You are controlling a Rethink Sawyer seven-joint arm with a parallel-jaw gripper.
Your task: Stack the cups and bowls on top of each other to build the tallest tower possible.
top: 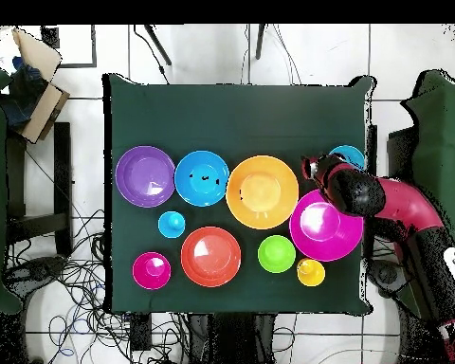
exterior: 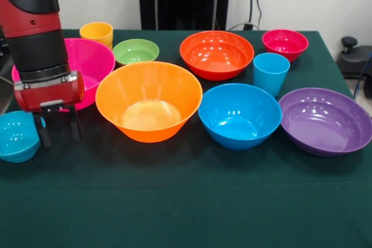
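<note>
No tower has been started: all bowls and both cups are spread singly on the tabletop [exterior: 174, 201] around the large orange bowl [exterior: 149, 100], left of which the empty gripper [exterior: 58, 127] is held open beside a teal bowl [exterior: 17, 136].

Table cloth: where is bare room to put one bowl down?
The green table is bare along its whole near edge in the front view, before the orange bowl, blue bowl and purple bowl. Behind them it is crowded: bowls and cups stand close together.
</note>
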